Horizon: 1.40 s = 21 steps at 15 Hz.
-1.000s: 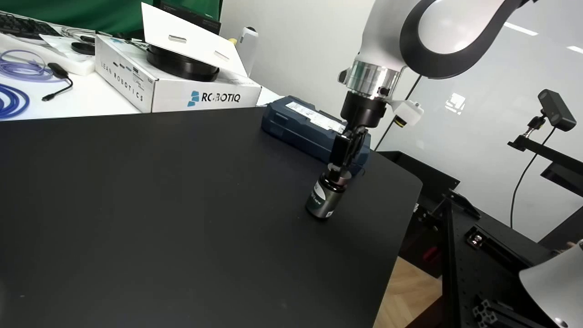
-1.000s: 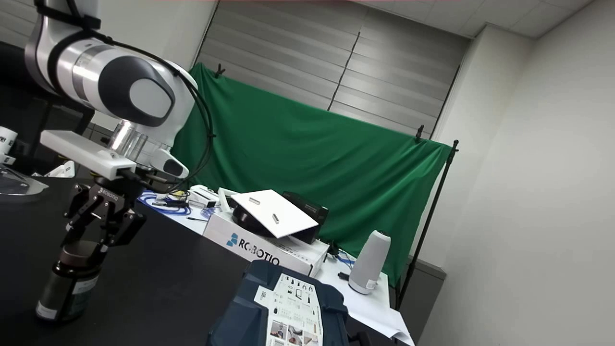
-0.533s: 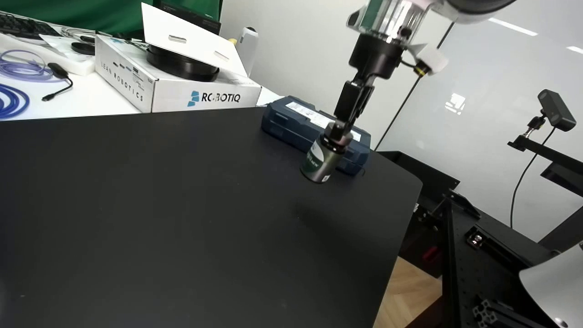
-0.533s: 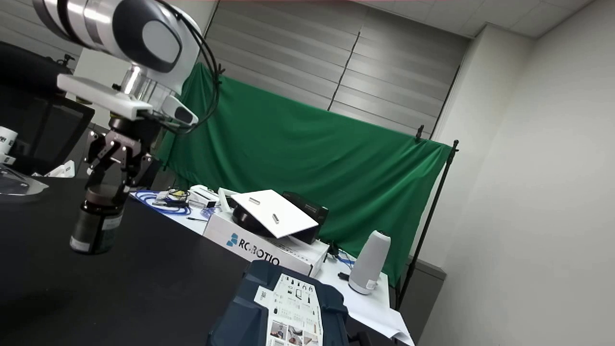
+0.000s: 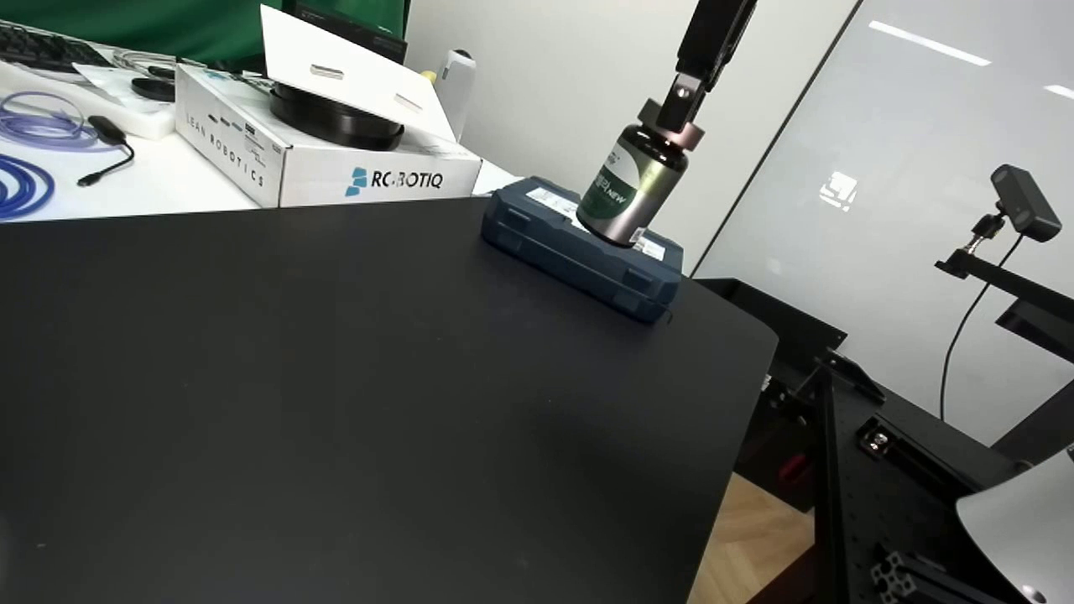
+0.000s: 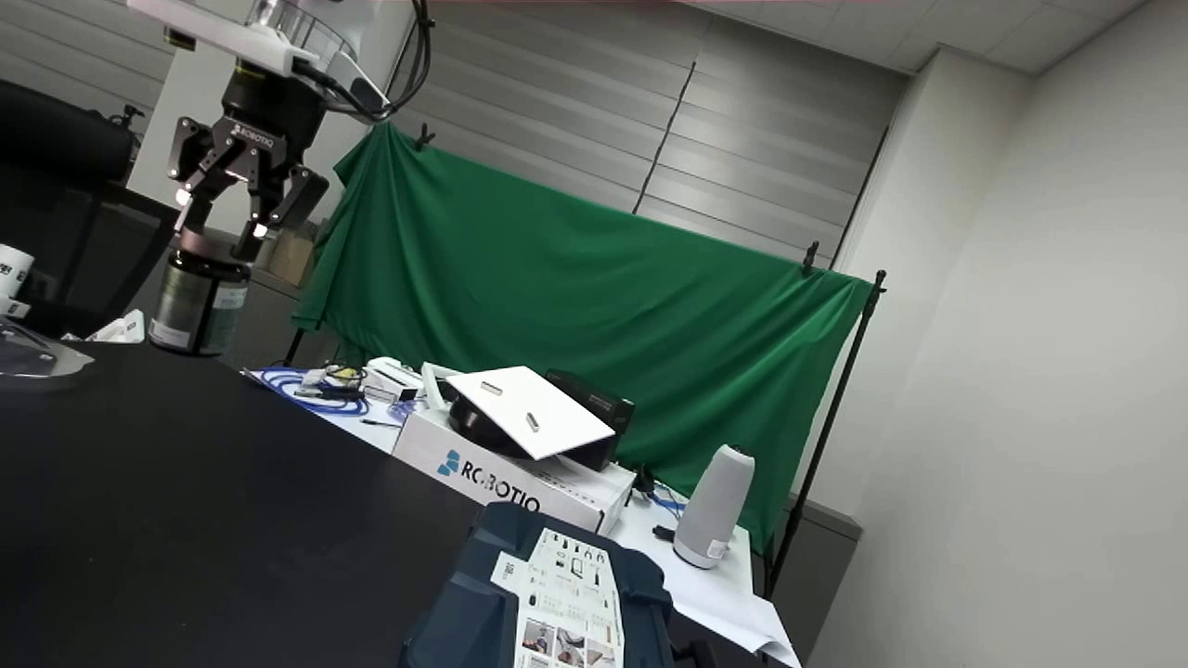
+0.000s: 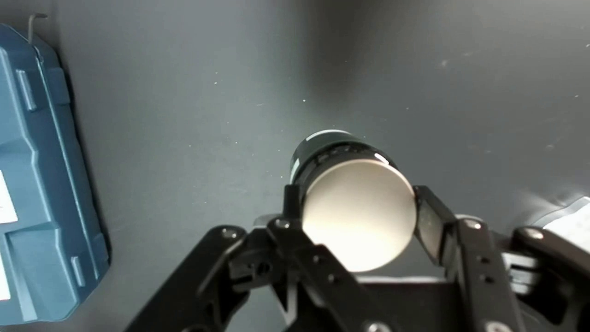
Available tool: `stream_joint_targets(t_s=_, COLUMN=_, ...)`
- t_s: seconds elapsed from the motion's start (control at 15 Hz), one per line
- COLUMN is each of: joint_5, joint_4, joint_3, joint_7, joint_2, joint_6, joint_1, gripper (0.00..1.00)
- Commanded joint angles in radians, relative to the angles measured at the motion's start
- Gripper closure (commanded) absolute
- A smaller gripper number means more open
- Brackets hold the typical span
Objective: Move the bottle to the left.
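The bottle is short, dark and cylindrical with a pale metallic cap and a green-and-white label. It hangs in the air above the black tabletop, tilted in both exterior views, as the bottle (image 5: 625, 189) and the same bottle (image 6: 198, 306) show. My gripper (image 5: 678, 113) is shut on the cap from above; it also shows in an exterior view (image 6: 216, 237). In the wrist view, the two fingers of the gripper (image 7: 355, 210) press on opposite sides of the round cap of the bottle (image 7: 359, 203). Most of the bottle's body is hidden under the cap there.
A navy case (image 5: 579, 260) lies at the table's far right edge, behind the bottle; it also shows in the wrist view (image 7: 46, 184). A white Robotiq box (image 5: 377, 176) stands on a white table beyond the black tabletop (image 5: 336, 403). A clear plastic piece (image 6: 37, 362) lies at the left.
The bottle stood on the tabletop one second ago, held at its cap. My gripper has lifted it steadily upward, well off the table. The case and boxes have not moved.
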Motion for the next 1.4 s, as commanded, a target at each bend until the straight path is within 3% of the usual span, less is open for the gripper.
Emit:
stream_joint_targets(t_s=0.0, joint_5=0.006, joint_4=0.010, joint_3=0.002, joint_7=-0.005, joint_2=0.000, joint_6=-0.015, joint_1=0.002, gripper=0.39)
stream_joint_targets(t_s=0.73, joint_5=0.007, joint_4=0.012, joint_3=0.002, joint_7=-0.012, joint_2=0.003, joint_6=-0.018, joint_1=0.004, gripper=0.39)
stream_joint_targets(t_s=0.8, joint_5=0.007, joint_4=0.012, joint_3=0.002, joint_7=-0.012, joint_2=0.003, joint_6=-0.018, joint_1=0.004, gripper=0.64)
stream_joint_targets(t_s=1.0, joint_5=-0.020, joint_4=0.107, joint_3=-0.015, joint_7=-0.030, joint_2=0.087, joint_6=-0.044, joint_1=-0.017, gripper=0.64)
stream_joint_targets(t_s=1.33, joint_5=-0.037, joint_4=0.368, joint_3=-0.053, joint_7=-0.113, joint_2=0.288, joint_6=-0.116, joint_1=-0.062, gripper=0.64)
